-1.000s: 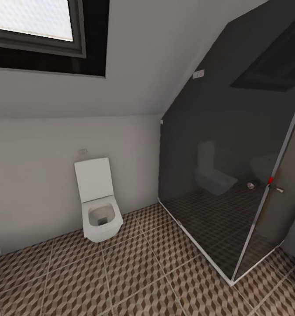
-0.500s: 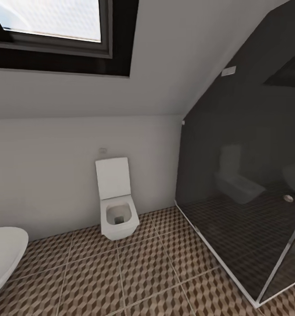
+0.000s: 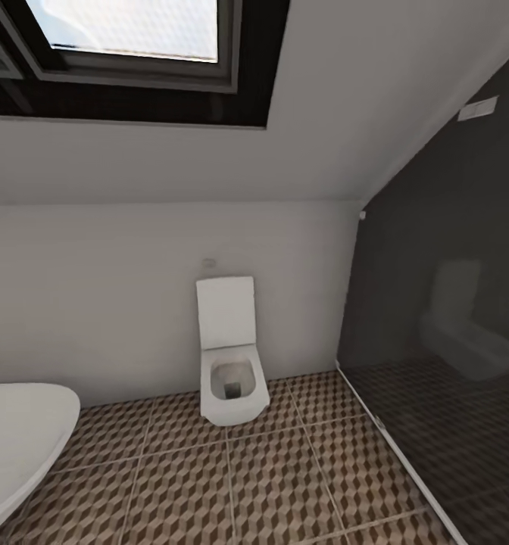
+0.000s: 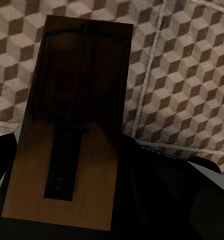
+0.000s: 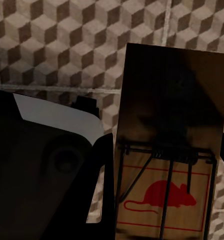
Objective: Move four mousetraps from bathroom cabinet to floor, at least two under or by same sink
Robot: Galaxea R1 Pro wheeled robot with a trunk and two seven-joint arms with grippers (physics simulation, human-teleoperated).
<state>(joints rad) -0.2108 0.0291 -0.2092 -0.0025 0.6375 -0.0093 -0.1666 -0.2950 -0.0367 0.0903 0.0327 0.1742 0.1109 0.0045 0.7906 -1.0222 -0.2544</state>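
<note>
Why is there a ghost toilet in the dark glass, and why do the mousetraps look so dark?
Head view: the pale shape is the white toilet mirrored in the dark shower glass; the window glares bright white. Left wrist view: the mousetrap sits in heavy shadow, its wire hard to see. Right wrist view: the other mousetrap is dark on one half, but its red mouse print stays clear.

The bathroom floor (image 3: 232, 484) is tiled in brown, beige and grey cubes with pale grout. A white toilet (image 3: 230, 356) stands at twelve o'clock. Both mousetraps (image 4: 72, 130) (image 5: 172, 165) look brown; one carries a red mouse print.
</note>
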